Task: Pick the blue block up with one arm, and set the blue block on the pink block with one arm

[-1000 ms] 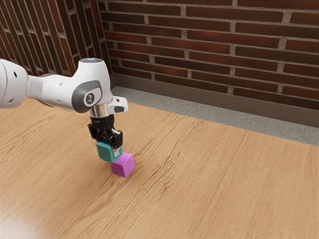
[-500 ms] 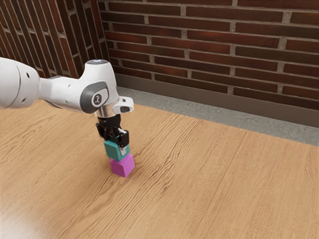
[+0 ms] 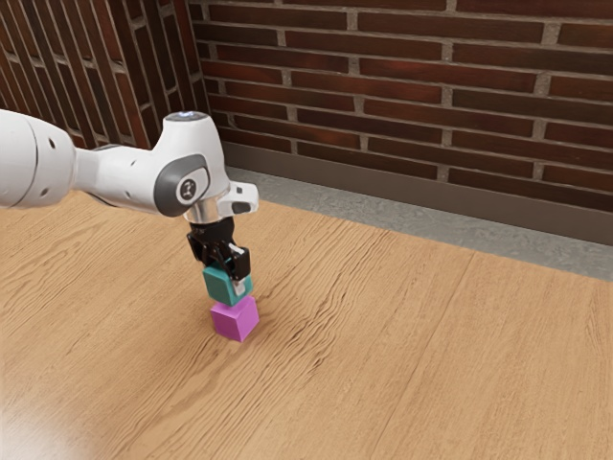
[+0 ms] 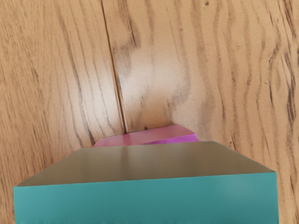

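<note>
Pinching the blue block [image 3: 226, 286] from two opposite sides with the black tool [image 3: 228, 276], level and directly over the pink block [image 3: 236, 319]. Hard to tell whether resting on it or a sliver above. Probably gripped this way to line up the faces before letting go. From the wrist, slightly offset, with a strip of pink past one blue edge. Bare tabletop [image 3: 412, 355] on every side, with the brick wall [image 3: 431, 86] well apart. Open room for lifting straight up.
</note>
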Available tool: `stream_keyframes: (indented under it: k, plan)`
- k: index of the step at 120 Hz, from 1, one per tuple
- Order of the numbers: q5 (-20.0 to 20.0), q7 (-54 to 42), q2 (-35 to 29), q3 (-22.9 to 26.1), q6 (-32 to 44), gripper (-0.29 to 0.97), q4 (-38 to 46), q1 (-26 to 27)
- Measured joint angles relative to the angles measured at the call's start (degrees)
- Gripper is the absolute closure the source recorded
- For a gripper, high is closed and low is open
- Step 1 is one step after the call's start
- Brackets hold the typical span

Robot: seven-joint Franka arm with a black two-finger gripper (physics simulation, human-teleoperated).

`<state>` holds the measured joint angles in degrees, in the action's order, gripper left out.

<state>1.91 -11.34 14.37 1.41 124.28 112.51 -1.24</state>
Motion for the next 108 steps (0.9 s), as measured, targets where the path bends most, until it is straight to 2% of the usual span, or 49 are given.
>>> stream_keyframes:
  k: [108]
  plan:
    - [1.0,1.7,0.5,0.1,1.9,0.3,1.5,-0.1]
